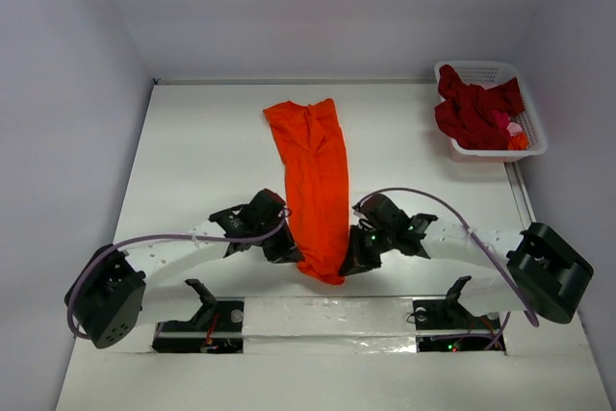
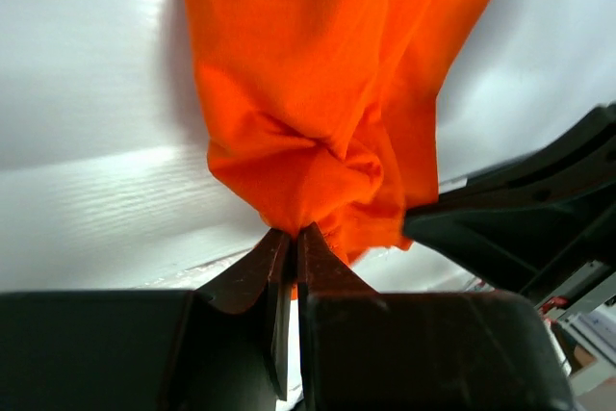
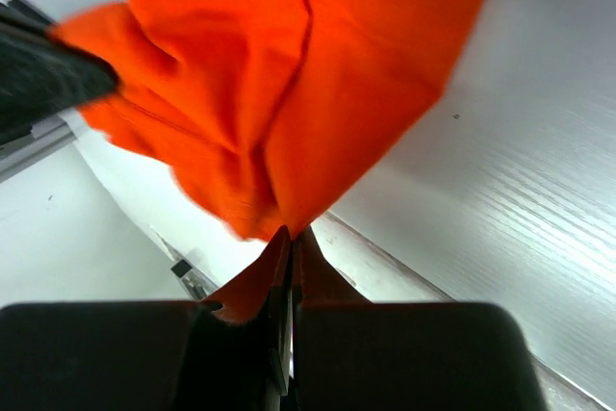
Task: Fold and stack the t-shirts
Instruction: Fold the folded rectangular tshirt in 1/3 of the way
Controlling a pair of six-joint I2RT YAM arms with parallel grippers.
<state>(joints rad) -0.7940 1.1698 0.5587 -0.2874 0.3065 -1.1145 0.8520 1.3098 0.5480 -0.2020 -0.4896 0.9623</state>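
From above, the bright orange-red cloth t-shirt (image 1: 313, 175) lies as a narrow strip left of the white plastic lattice basket (image 1: 481, 66), which holds crimson shirts (image 1: 472, 113) — nothing stacked; left wrist: left tool (image 1: 289, 249) clamped on its end farthest from the basket; right wrist: right tool (image 1: 351, 259) likewise clamped — folding looks well under way.

You're looking at a robotics lab test cell: a white table (image 1: 192, 141) boxed in by plain white walls (image 1: 58, 93), two robot arms (image 1: 178, 247) bolted at its near edge, purple cables (image 1: 423, 194) looping exposed along them.
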